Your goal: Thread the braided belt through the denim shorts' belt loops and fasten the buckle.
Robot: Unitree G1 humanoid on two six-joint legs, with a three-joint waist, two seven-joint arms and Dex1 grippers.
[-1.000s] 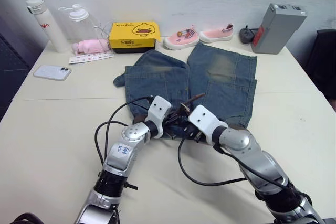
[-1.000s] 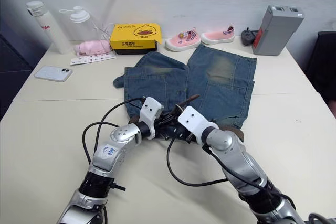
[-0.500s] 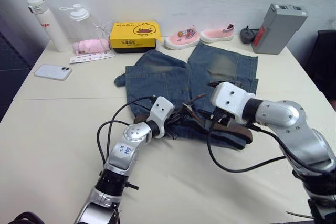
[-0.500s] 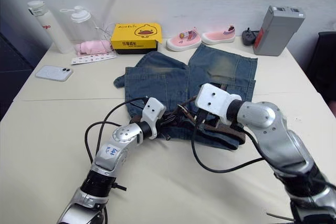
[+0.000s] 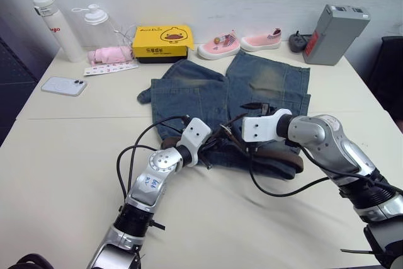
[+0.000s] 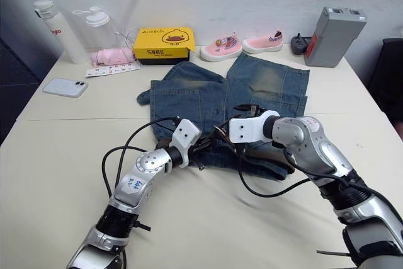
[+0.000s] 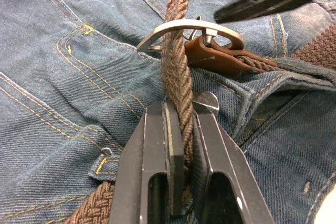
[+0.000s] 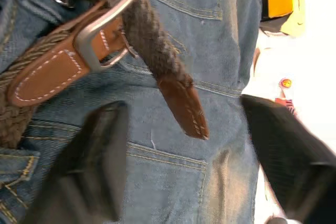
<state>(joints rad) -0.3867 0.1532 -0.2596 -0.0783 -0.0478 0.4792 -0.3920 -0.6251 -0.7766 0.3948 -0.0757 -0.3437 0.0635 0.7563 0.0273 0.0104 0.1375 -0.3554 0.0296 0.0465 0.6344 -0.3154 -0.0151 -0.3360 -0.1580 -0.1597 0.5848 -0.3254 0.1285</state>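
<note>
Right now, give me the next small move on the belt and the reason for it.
Probably close the open right gripper on the leather tip and pull it on. The braided belt already passes through the buckle, the left gripper pinches the strap before it, and the tip lies loose on the denim shorts.

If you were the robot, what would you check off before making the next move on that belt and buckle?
1. Left claw gripping the braided belt: ok, its fingers are shut on the strap just short of the buckle.
2. Strap passed through the buckle: ok, the braid runs through the silver frame.
3. Prong seated in the weave: cannot tell, the strap covers it.
4. Right claw free to take the leather tip: ok, open, with the tip between its fingers and untouched.
5. Belt through the belt loops: cannot tell for all of them.
6. Denim shorts lying flat: ok at the legs, bunched near the buckle.
</note>
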